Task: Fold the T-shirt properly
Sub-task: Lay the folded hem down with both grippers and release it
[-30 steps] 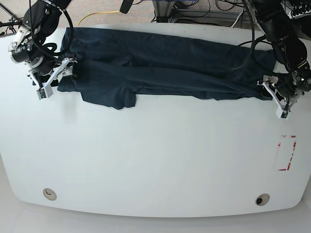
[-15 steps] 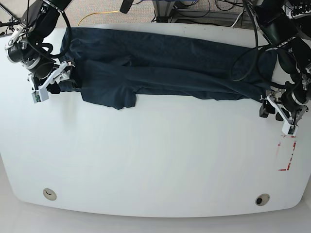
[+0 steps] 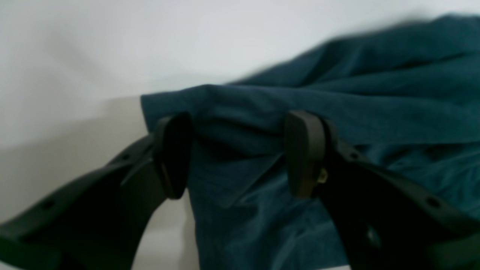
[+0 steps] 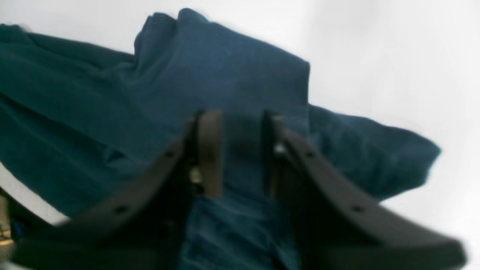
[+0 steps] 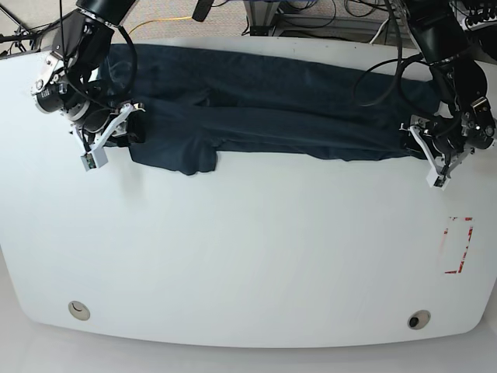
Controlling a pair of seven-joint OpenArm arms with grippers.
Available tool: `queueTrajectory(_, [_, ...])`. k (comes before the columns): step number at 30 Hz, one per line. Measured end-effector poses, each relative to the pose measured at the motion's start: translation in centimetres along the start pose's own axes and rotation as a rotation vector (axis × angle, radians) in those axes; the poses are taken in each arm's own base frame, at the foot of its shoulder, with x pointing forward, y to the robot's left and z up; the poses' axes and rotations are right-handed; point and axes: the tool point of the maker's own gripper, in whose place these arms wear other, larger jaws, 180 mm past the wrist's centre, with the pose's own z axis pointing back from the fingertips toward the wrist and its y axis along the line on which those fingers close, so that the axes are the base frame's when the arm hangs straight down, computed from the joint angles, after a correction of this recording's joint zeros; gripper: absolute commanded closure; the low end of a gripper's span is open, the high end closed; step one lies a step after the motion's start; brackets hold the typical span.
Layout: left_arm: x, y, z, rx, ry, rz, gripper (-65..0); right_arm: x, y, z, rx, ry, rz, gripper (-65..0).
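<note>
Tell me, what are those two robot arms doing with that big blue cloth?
They are folding a dark blue T-shirt that lies stretched across the far side of a white table. Each arm works at one end of it. The right claw has cloth between its fingers and looks nearly closed on it. The left claw stands wider apart around a bunched edge at the other end. The shirt lies as a long band.

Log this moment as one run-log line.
task: fold T-shirt | shirt: long band across table's far side | left gripper: open, fingers straddling shirt end | right gripper: fingers narrow around cloth, grasp unconfirmed
</note>
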Motion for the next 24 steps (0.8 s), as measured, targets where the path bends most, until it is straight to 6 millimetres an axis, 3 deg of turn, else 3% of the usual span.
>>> queueTrajectory(6, [-1.3,0.2,-0.5,0.017,0.016,-0.001,-35.8,-3.5,-0.5,-2.1,0.007,0.153,-0.004,-5.5])
queueTrajectory(12, [-1.3,0.3,-0.6,0.030,-0.013,-0.009,-35.8,-5.0,-0.4,-4.4,0.047,0.175,0.008,-5.5])
queueTrajectory(24, [-0.9,0.1,-0.7,0.024,-0.022,-0.014,-35.8,-1.9,-5.8,-6.3,0.021,0.066,-0.038,-5.5])
